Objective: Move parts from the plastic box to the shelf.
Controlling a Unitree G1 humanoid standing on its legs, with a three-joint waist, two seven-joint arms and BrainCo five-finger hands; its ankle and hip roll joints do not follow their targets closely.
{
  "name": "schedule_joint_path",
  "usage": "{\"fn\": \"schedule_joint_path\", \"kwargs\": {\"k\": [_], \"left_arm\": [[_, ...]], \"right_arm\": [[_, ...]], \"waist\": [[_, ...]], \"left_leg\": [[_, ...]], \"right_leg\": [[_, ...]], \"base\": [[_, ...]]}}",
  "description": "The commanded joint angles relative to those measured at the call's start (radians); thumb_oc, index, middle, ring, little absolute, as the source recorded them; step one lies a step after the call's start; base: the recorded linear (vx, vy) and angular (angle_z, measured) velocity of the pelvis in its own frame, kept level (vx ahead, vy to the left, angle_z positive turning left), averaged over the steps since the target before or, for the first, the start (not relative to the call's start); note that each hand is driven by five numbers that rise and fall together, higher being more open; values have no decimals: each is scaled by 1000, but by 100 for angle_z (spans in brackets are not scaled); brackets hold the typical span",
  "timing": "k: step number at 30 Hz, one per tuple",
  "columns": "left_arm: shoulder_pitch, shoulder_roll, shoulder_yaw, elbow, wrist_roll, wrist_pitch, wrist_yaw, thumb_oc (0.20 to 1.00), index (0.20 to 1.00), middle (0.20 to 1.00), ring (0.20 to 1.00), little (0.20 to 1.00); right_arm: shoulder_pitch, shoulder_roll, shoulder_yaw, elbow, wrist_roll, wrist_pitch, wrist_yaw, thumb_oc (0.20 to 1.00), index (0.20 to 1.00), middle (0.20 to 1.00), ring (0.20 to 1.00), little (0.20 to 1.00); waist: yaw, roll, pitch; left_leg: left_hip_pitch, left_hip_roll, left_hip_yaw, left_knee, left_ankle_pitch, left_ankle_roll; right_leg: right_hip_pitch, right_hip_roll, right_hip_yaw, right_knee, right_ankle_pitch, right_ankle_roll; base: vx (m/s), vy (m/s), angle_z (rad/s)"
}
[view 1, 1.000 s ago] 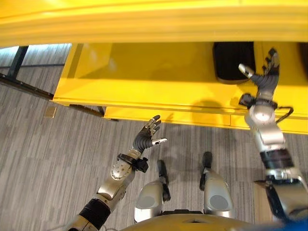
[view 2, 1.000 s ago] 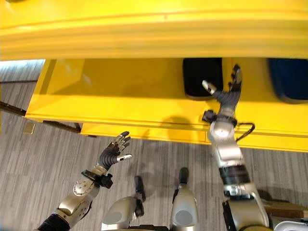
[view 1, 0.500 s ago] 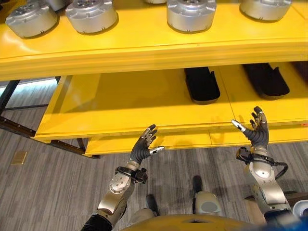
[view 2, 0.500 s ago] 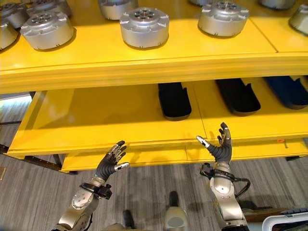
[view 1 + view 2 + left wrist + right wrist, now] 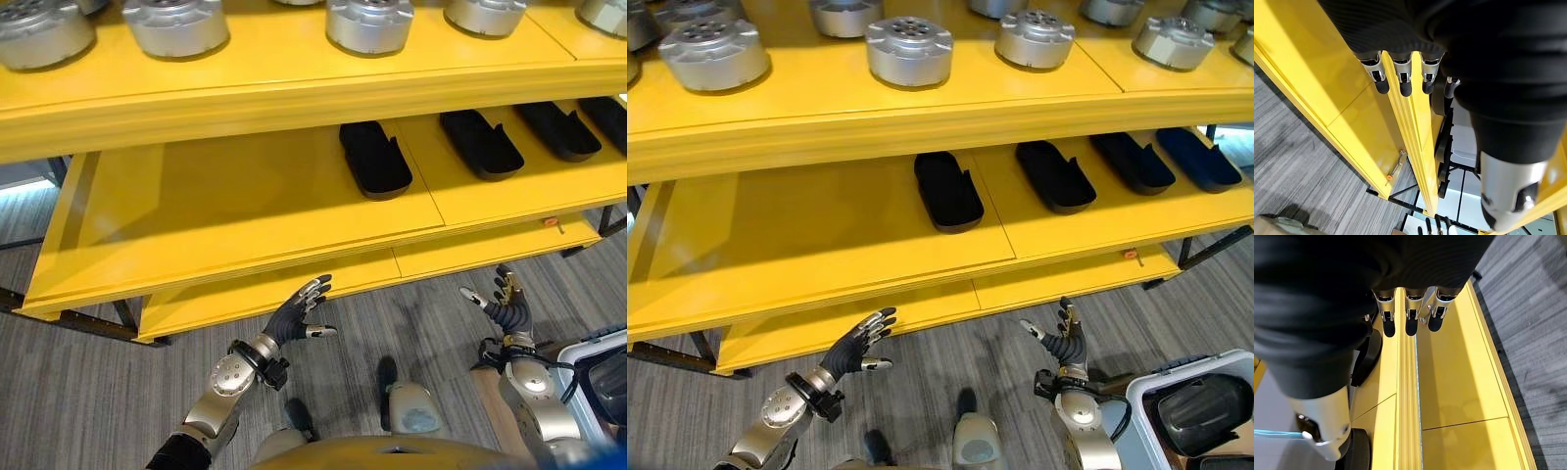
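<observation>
The yellow shelf (image 5: pixel 803 235) stands in front of me. Three black moulded parts (image 5: pixel 947 191) and a dark blue one (image 5: pixel 1198 159) lie in a row on its middle level. A white plastic box (image 5: pixel 1176 375) sits at my lower right with a black part (image 5: pixel 1205 406) inside. My left hand (image 5: pixel 857 348) is open and empty, raised above the floor just before the lowest level. My right hand (image 5: pixel 1063 343) is also open and empty, next to the box. In the wrist views the left fingers (image 5: pixel 1400 78) and right fingers (image 5: pixel 1408 316) are straight, pointing at the shelf edge.
Several round silver parts (image 5: pixel 909 49) stand on the top level. The left half of the middle level is bare yellow. A lower yellow level (image 5: pixel 921 308) juts out near the floor. Grey carpet lies between me and the shelf.
The camera has pulled back and turned right, bringing the top level and the box into view. My right hand has moved away from beside a black part on the middle level to in front of the shelf.
</observation>
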Motion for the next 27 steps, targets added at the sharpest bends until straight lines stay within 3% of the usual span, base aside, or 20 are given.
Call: {"fn": "schedule_joint_path", "kwargs": {"k": [1,4,7,8,9,11,14,20,27], "left_arm": [[-16,29,-20,-41,-21,-53,-15,1000,1000,1000,1000,1000],[-19,29,-22,-29,-21,-56,-20,1000,1000,1000,1000,1000],[-14,26,-22,-13,-43,-68,8,1000,1000,1000,1000,1000],[-11,25,-19,-6,-51,-77,14,1000,1000,1000,1000,1000],[11,17,1,9,-70,-98,25,1000,1000,1000,1000,1000],[25,12,15,12,-70,-110,41,1000,1000,1000,1000,1000],[30,7,37,20,-76,-125,52,1000,1000,1000,1000,1000],[37,0,83,10,-90,-154,62,1000,1000,1000,1000,1000],[54,-18,92,-40,-51,-197,100,1000,1000,1000,1000,1000]], "right_arm": [[-97,-29,-17,-19,12,-30,-53,1000,1000,1000,1000,1000],[-112,-28,-14,-14,6,-20,-67,1000,1000,1000,1000,1000],[-166,-35,9,14,-12,6,-50,1000,1000,1000,1000,1000],[-179,-39,16,22,-21,10,-45,1000,1000,1000,1000,1000],[-206,-69,30,33,-47,19,-30,1000,1000,1000,1000,1000],[-215,-91,38,31,-49,32,-28,1000,1000,1000,1000,1000],[-201,-129,29,18,-38,51,-40,1000,1000,1000,1000,1000],[-139,-169,-20,24,-96,28,-124,1000,1000,1000,1000,1000],[-64,-148,-105,82,-147,-1,-261,1000,1000,1000,1000,1000]], "waist": [[22,20,5],[32,14,-2],[58,2,-15],[66,-1,-14],[94,-10,-17],[107,-15,-16],[102,-23,-13],[57,-26,7],[2,-18,20]], "left_leg": [[-59,-37,31,99,-25,67],[-76,-35,56,113,-32,75],[-132,5,143,153,-18,66],[-151,30,171,177,-10,53],[-191,100,241,228,30,9],[-203,132,269,245,51,-14],[-213,164,278,253,80,-44],[-213,207,285,230,134,-90],[-188,242,276,188,195,-132]], "right_leg": [[69,-85,-6,329,-75,1],[92,-91,-11,348,-76,1],[167,-69,-80,302,-159,-21],[194,-54,-109,250,-202,-34],[272,-12,-195,94,-274,-56],[293,4,-222,32,-264,-59],[298,33,-203,-31,-239,-71],[263,79,-180,-68,-208,-97],[206,132,-164,-44,-210,-138]], "base": [[-167,38,-68],[-116,-95,-99],[-121,-167,-39],[-107,-406,-163],[-122,-444,-184],[-104,-341,-177],[-80,-298,-167],[-87,-272,-35],[-78,-280,-24]]}}
